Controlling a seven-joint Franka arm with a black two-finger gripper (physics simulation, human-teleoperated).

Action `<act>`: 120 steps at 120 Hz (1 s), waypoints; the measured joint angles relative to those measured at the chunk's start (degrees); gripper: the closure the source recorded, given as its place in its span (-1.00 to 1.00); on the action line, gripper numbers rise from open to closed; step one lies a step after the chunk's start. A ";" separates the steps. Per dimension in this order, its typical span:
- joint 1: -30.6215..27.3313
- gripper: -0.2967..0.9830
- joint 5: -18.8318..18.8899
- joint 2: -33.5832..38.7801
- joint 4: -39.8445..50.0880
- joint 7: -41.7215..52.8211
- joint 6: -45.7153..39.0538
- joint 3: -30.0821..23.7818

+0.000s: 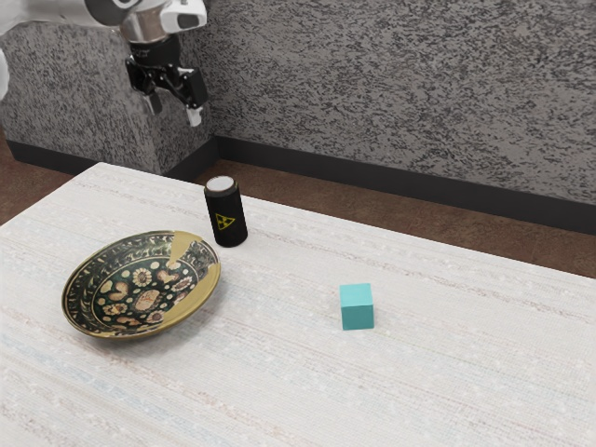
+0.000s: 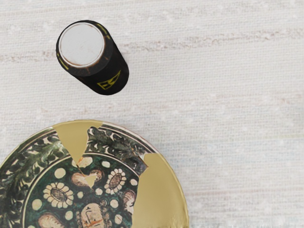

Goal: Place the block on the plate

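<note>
Teal cube (image 1: pixel 357 308) lies toward the exterior view's right, well apart from the plate (image 1: pixel 197 294); your gripper (image 1: pixel 174 110) hangs wide and empty; travel too low and you could topple the black can (image 1: pixel 226 214).

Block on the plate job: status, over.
End effector open, empty, raised. Block on table, off the plate. Black can near plate, possible snag.

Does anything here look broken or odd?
The patterned plate does: plain tan patches break up its painted design, reaching the rim, perhaps old repairs. The black can stands upright and the teal block sits flat; both look fine.
</note>
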State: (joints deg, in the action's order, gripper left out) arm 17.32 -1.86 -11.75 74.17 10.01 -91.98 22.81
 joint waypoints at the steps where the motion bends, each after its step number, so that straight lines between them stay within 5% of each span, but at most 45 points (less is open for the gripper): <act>1: -0.15 -0.51 0.13 0.20 0.14 0.07 0.04 -0.68; 25: -0.79 -0.51 1.61 -2.90 0.38 0.32 -2.37 -7.85; 50: 1.14 -0.51 -1.19 -27.64 -16.50 -7.53 -7.26 -12.80; 64: 2.12 -0.51 -4.62 -34.74 -19.01 -13.92 -10.75 -13.10; 120: 5.64 -0.51 -13.28 -32.08 -2.70 -44.60 -18.98 -12.88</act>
State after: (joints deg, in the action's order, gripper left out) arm 22.96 -15.14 -43.83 71.47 -34.58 -110.96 9.93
